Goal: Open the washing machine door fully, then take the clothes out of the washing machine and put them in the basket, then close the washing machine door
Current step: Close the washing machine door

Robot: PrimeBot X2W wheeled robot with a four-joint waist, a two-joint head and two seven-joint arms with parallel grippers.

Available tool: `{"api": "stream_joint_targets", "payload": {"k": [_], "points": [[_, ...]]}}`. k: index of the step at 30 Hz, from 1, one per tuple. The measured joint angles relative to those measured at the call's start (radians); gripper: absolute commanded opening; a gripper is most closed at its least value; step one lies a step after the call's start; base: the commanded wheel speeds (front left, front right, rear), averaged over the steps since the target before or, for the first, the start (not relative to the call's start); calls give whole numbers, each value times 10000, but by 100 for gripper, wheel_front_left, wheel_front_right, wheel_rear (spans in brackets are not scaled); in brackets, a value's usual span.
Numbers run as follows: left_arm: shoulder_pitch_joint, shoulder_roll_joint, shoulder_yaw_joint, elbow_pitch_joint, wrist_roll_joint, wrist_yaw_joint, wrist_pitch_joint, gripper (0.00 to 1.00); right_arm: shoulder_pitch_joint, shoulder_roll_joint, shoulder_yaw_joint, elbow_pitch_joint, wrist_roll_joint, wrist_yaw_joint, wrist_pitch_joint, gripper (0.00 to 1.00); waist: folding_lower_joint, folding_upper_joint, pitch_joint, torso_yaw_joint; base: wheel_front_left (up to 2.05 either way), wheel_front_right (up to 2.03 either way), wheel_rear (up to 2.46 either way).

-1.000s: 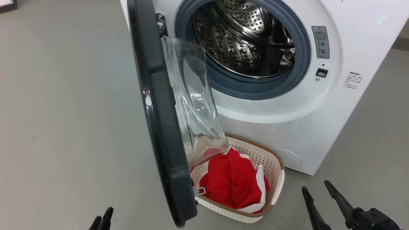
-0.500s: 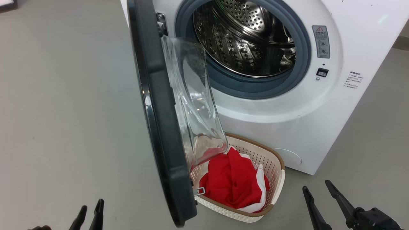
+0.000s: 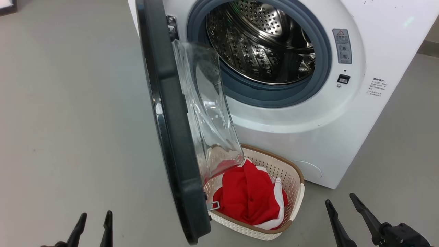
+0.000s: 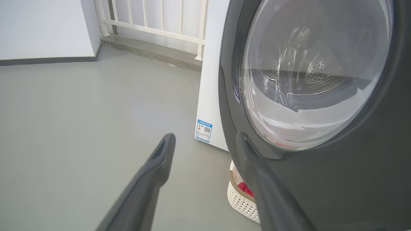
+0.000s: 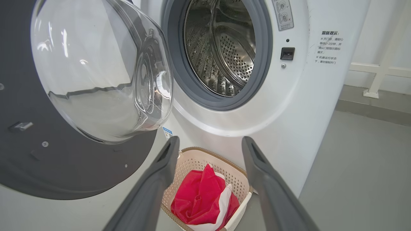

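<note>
In the head view our left pincer (image 3: pixel 96 213) and right pincer (image 3: pixel 340 199) stand spread and empty. The large round door with glossy black rim and clear glass bowl (image 3: pixel 171 137) hangs open between them. Ahead-left of the right one, bright red white-trimmed clothes (image 3: pixel 247 195) fill the small cream perforated plastic basket (image 3: pixel 297 192). The left wrist view puts the door's outer face just right of that pincer. The right wrist view shows the big white front-loading washing machine (image 5: pixel 314 106) ahead, its drum (image 5: pixel 224 57) seemingly empty. We judge that closing is the step in hand: the left pincer needs to push the door's outer face.

drum (image 3: pixel 253 51): shiny perforated steel | basket (image 3: pixel 297 202): matt plastic (woven-look rim)
</note>
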Motion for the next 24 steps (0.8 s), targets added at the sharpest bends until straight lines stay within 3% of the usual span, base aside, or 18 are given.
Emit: {"api": "stream_joint_targets", "payload": {"k": [8,24], "points": [[209,-608,809,-859,1701,0,0,100,1,12,-25,6,4,0,0,100,0,0,-62,-48,0,0,0],[569,-880,949,-1055,1852,0,0,100,8,77,-203,6,82,0,0,100,0,0,-92,-120,0,0,0]]}}
